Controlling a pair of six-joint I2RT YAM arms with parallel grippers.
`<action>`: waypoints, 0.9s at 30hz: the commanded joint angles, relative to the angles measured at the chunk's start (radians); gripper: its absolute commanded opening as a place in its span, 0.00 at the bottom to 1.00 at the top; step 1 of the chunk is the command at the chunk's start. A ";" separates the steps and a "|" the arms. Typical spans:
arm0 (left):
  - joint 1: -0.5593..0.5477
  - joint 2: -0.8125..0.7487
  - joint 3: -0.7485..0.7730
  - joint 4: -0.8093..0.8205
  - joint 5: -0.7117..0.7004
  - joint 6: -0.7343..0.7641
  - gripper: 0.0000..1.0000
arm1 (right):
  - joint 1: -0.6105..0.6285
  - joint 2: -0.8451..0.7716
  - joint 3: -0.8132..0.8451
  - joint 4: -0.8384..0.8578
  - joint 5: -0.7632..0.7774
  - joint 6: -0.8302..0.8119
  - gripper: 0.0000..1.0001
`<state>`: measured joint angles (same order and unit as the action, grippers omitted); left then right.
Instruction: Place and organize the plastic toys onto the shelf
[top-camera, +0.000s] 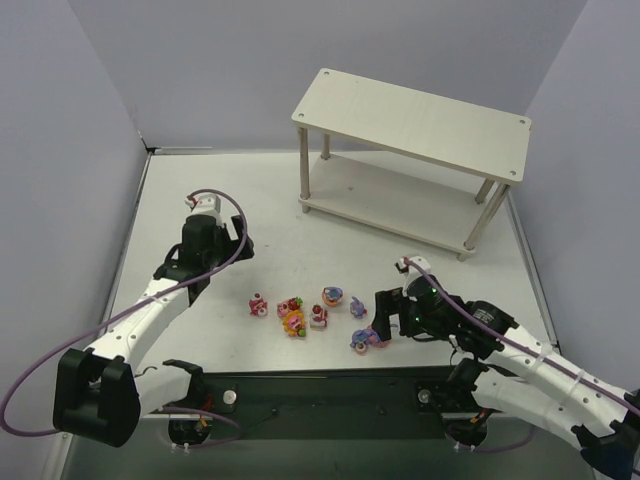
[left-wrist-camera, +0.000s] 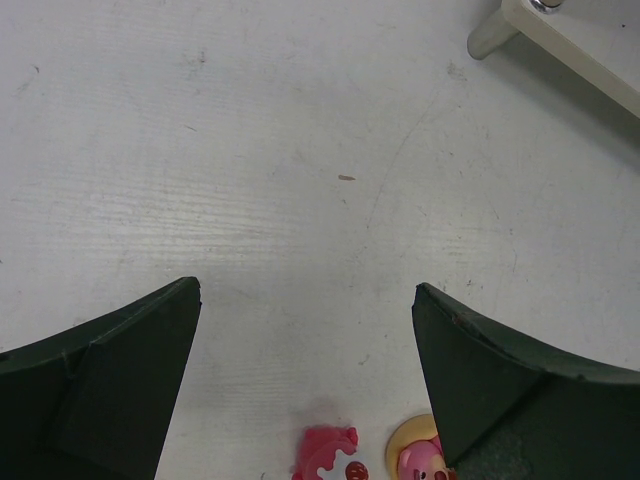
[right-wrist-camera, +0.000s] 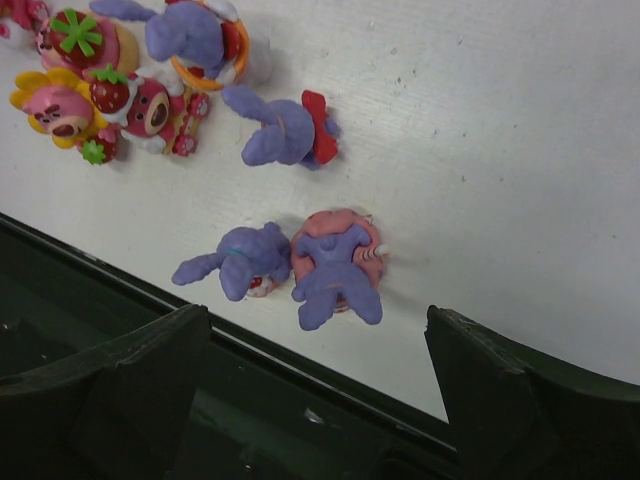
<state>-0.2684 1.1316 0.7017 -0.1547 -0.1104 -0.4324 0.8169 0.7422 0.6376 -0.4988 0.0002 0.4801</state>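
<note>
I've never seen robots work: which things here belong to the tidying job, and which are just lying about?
Job: plastic toys; wooden shelf.
Not the job: purple cable; black base plate; white table.

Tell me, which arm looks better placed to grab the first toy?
Right, probably. Its open jaws sit just beside two lying purple bunnies; the left jaws, also open, face bare table, farther from the toys.
</note>
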 joint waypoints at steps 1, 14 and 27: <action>0.005 0.019 -0.001 0.061 0.031 0.014 0.97 | 0.070 -0.049 -0.044 -0.052 0.101 0.118 0.94; 0.006 0.062 0.027 0.066 0.060 0.012 0.97 | 0.122 -0.040 -0.151 -0.020 0.127 0.251 0.69; 0.005 0.074 0.033 0.061 0.058 0.021 0.97 | 0.166 0.032 -0.257 0.212 0.230 0.249 0.61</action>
<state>-0.2684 1.1992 0.7017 -0.1368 -0.0654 -0.4282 0.9627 0.7300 0.3893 -0.3676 0.1585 0.7334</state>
